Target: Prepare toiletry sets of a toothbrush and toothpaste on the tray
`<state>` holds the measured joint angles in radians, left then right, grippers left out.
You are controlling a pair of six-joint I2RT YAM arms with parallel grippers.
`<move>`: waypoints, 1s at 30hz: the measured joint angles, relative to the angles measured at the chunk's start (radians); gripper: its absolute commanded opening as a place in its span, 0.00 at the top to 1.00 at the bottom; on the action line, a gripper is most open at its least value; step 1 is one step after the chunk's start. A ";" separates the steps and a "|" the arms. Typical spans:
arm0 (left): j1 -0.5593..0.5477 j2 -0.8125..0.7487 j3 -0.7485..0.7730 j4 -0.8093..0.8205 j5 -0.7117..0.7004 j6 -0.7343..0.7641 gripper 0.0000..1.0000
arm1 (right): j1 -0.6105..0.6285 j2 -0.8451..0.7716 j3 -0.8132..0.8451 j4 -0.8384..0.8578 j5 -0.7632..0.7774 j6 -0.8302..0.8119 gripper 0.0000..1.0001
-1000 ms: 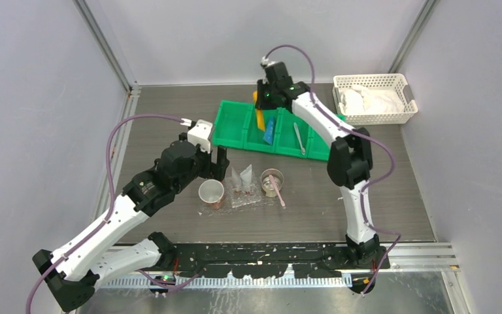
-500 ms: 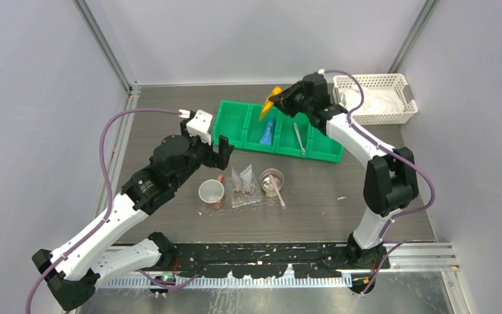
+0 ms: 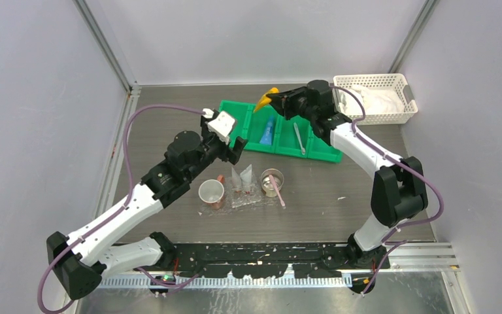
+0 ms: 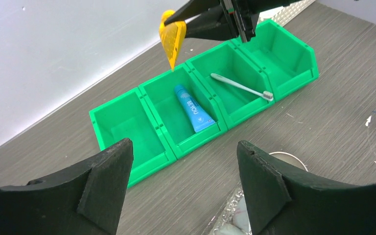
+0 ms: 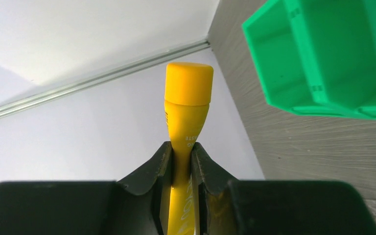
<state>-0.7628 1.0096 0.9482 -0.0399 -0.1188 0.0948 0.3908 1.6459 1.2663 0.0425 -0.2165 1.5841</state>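
We log: right gripper [image 5: 180,152] clamped on yellow toothpaste [image 5: 188,93], in the air over the green bin [image 3: 235,112] near the table's [image 3: 379,196] far edge | left gripper [image 3: 232,147] jaws spread, empty, beside the bin's left end | tray [image 3: 236,202] mid-table | blue toothpaste [image 3: 269,133] and grey toothbrush [image 3: 298,139] lie in the bin.

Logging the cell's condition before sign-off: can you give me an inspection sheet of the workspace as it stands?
Surface: dark wood-grain table, a few white specks.
Job's things: yellow toothpaste held up beside the green bin; blue toothpaste and grey toothbrush in separate bin compartments; pink toothbrush in a cup at the clear tray.
Clutter: white basket with white contents; another cup.
End effectors: left end effector open, empty; right end effector shut on the yellow toothpaste.
Cables: purple cables loop free above the table.
Surroundings: plain grey walls.
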 measured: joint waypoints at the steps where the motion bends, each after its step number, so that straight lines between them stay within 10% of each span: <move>1: 0.000 0.000 -0.005 0.006 0.000 0.010 0.22 | 0.001 -0.004 0.003 0.011 -0.004 0.011 0.86; 19: 0.000 0.116 -0.008 0.098 -0.010 0.078 0.25 | 0.171 -0.007 0.005 0.047 -0.031 0.021 0.85; 27: 0.000 0.139 -0.008 0.120 -0.079 0.104 0.55 | 0.174 -0.010 -0.036 0.096 -0.040 0.019 0.85; 30: 0.002 0.154 -0.008 0.120 -0.100 0.109 0.91 | 0.175 -0.013 -0.059 0.100 -0.046 0.019 0.85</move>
<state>-0.7605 1.1633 0.9405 0.0799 -0.2188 0.2043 0.5655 1.6329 1.2072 0.1429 -0.2623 1.6028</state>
